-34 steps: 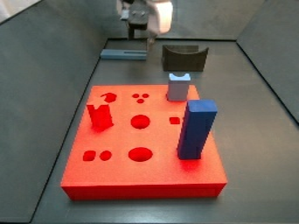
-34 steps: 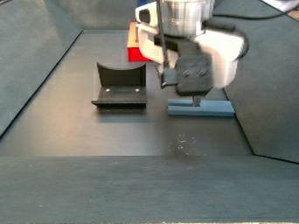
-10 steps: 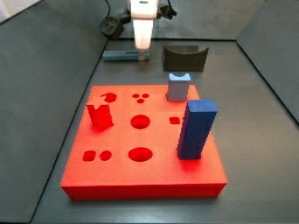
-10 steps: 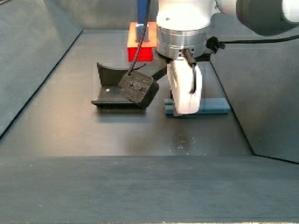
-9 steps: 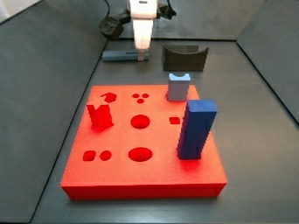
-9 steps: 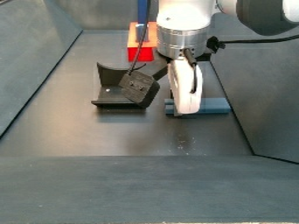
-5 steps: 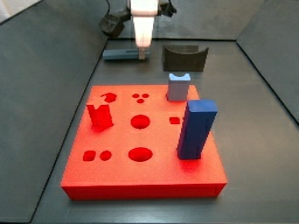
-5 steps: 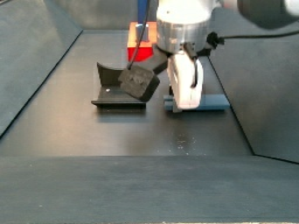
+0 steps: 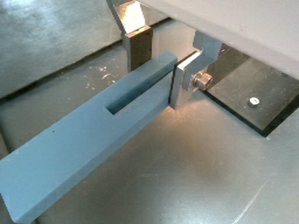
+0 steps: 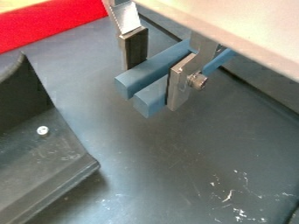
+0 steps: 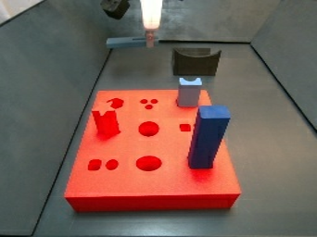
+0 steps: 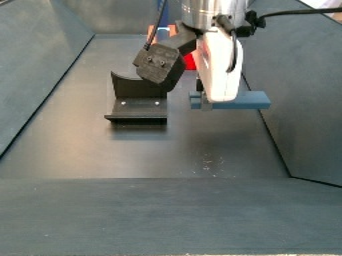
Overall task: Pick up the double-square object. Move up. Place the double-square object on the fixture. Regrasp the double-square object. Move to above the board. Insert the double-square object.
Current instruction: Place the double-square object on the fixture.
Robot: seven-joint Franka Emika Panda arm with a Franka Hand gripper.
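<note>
My gripper (image 12: 221,92) is shut on the double-square object (image 12: 230,101), a slim slate grey-blue bar, and holds it level, clear of the dark floor. In both wrist views the silver fingers (image 9: 187,83) (image 10: 177,87) clamp the bar (image 9: 105,131) (image 10: 158,77) across its width near one end. In a side view the gripper (image 11: 150,37) hangs at the far end with the bar (image 11: 124,42). The fixture (image 11: 195,62) (image 12: 136,100) stands on the floor beside the gripper, empty. The red board (image 11: 148,139) lies nearer the camera; a strip of it shows in a wrist view (image 10: 47,22).
On the board stand a tall bright-blue block (image 11: 209,136), a short pale grey-blue peg (image 11: 188,92) and a red piece (image 11: 107,122). Sloping grey walls (image 12: 40,70) close in the floor on both sides.
The gripper, shut on the bar, has risen; the bar has left the floor and now hangs in the air beside the fixture.
</note>
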